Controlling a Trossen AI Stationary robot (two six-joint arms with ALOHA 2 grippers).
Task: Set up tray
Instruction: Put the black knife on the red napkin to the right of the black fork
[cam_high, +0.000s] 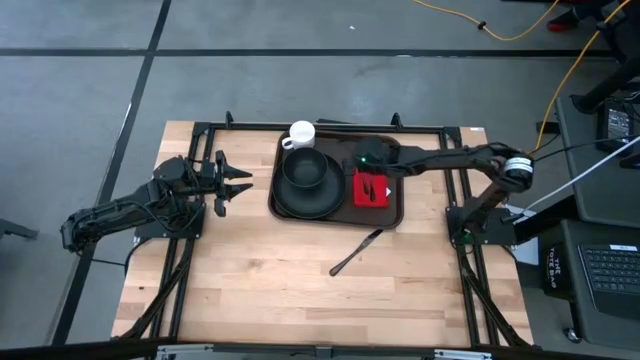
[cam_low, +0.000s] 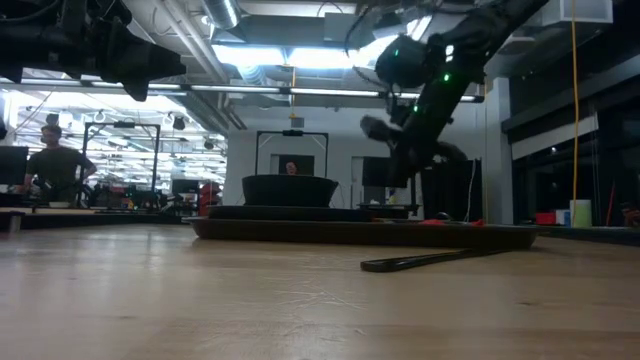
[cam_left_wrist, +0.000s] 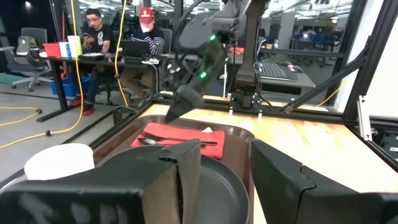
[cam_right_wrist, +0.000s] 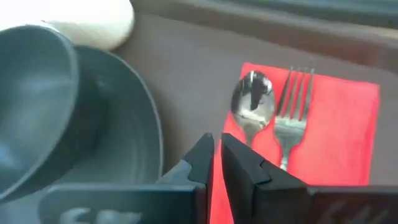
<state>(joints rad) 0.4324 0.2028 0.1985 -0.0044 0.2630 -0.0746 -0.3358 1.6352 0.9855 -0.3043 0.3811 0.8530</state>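
Tray (cam_high: 390, 215) sits at the table's (cam_high: 280, 280) far middle, holding black plate (cam_high: 300, 200) with bowl (cam_high: 303, 170), white cup (cam_high: 301, 134) in its far corner, red napkin (cam_high: 372, 189) with spoon (cam_right_wrist: 252, 99) and fork (cam_right_wrist: 292, 115). Right claw (cam_high: 366, 162) hovers over napkin's far edge, fingers nearly closed, nothing held. Knife (cam_high: 356, 251) lies on table near tray's front. Left claw (cam_high: 238, 184) waits left of tray, open, empty.

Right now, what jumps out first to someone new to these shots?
The red napkin on the tray, right of the black plate, with a spoon and fork lying on it. The right gripper hangs just above it, jaws nearly shut and empty. A dark utensil lies on the table off the tray's front right corner; the left gripper waits left of the tray.
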